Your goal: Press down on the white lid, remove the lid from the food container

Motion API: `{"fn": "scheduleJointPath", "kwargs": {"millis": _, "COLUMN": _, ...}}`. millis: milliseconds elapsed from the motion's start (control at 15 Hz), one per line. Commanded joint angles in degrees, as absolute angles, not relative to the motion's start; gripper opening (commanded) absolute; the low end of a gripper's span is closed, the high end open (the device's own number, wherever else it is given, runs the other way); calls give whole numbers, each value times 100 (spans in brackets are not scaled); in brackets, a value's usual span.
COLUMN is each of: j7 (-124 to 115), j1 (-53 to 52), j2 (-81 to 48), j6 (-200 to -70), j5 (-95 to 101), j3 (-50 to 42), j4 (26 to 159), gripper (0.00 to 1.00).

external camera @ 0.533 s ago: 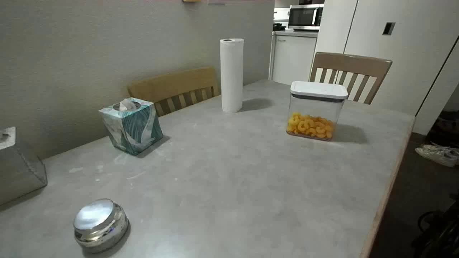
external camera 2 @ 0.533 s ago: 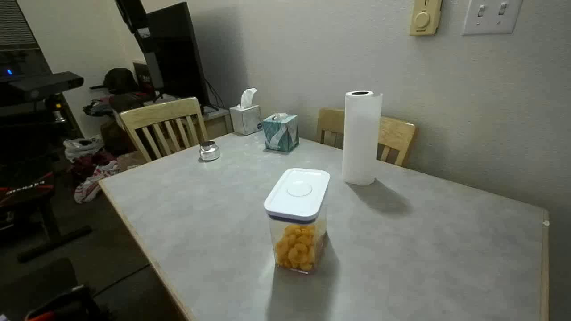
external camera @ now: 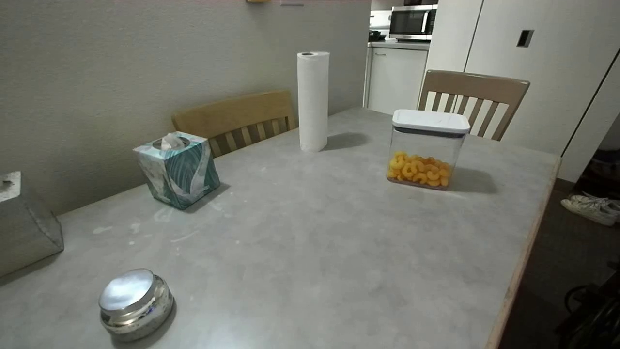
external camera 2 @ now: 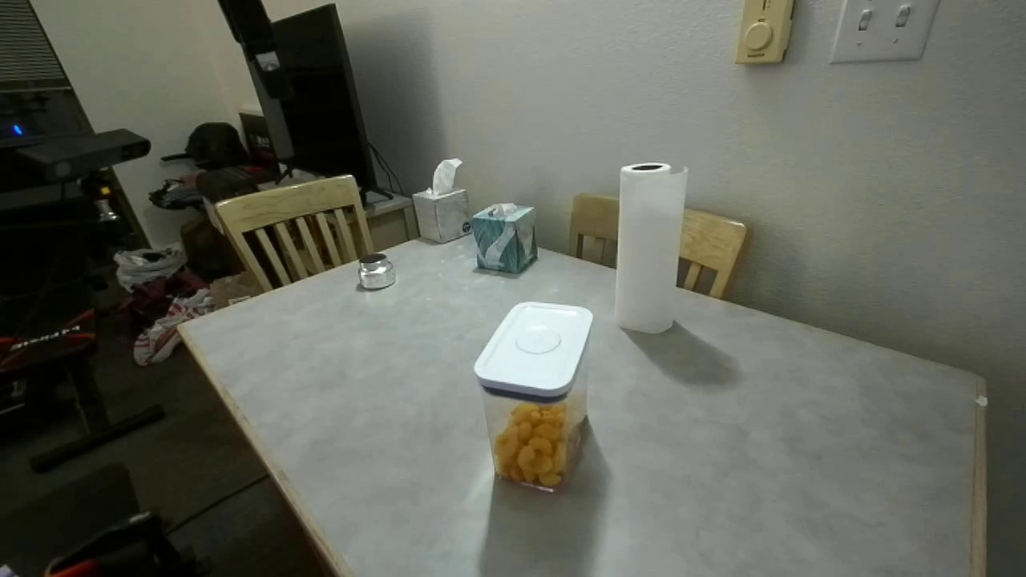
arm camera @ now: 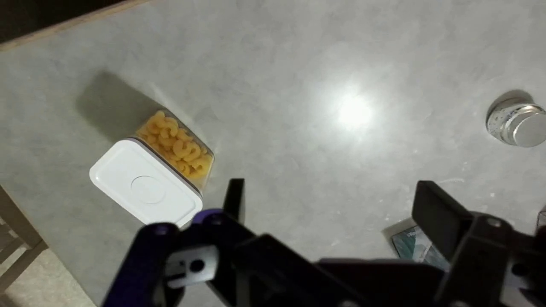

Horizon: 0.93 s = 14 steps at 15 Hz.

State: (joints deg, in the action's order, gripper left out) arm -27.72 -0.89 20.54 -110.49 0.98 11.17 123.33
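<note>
The white lid (external camera: 431, 120) lies flat on top of the clear food container (external camera: 420, 167), with a dark band under its rim. In another exterior view the lid (external camera 2: 525, 365) shows a round button outline at its centre, and orange-yellow pieces fill the lower part of the container (external camera 2: 533, 449). The container stands upright on the table. In the wrist view my gripper (arm camera: 330, 184) is open and empty, its fingers wide apart, above the table. The lid (arm camera: 121, 170) and container (arm camera: 181, 147) are to its left there. The gripper's left linkage overlaps a corner of the lid.
A paper towel roll (external camera 2: 648, 248), a teal tissue box (external camera: 181, 172), a grey tissue box (external camera: 26, 228) and a shiny round metal jar (external camera: 135, 305) stand on the table (external camera 2: 361, 401). Wooden chairs (external camera 2: 292, 228) stand around it. A dark part (external camera 2: 260, 48) hangs at top left.
The dark hanging part at the top left of an exterior view has moved slightly right and down. The lid, container and other things have not moved.
</note>
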Motion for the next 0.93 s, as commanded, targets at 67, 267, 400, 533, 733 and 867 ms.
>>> {"fn": "scheduleJointPath", "kwargs": {"millis": 67, "j7": -2615, "j1": 90, "j2": 2450, "j6": -11286, "j5": 153, "j3": 680, "j4": 12872, "gripper": 100}}
{"fn": "scheduleJointPath", "kwargs": {"millis": 267, "j7": -2148, "j1": 175, "j2": 2689, "j6": -11569, "j5": 67, "j3": 302, "j4": 13169, "gripper": 100}}
{"fn": "scheduleJointPath", "kwargs": {"millis": 400, "j7": -1299, "j1": 89, "j2": 2860, "j6": -11783, "j5": -196, "j3": -73, "j4": 13387, "gripper": 100}}
{"fn": "scheduleJointPath", "kwargs": {"millis": 533, "j7": -527, "j1": 45, "j2": 3001, "j6": -11804, "j5": -402, "j3": -364, "j4": 13529, "gripper": 100}}
{"fn": "scheduleJointPath", "kwargs": {"millis": 733, "j7": -963, "j1": 199, "j2": 2815, "j6": -11654, "j5": -243, "j3": -159, "j4": 13269, "gripper": 100}}
{"fn": "scheduleJointPath", "kwargs": {"millis": 867, "j7": -1024, "j1": 187, "j2": 2808, "j6": -11654, "j5": -238, "j3": -93, "j4": 13265, "gripper": 100}}
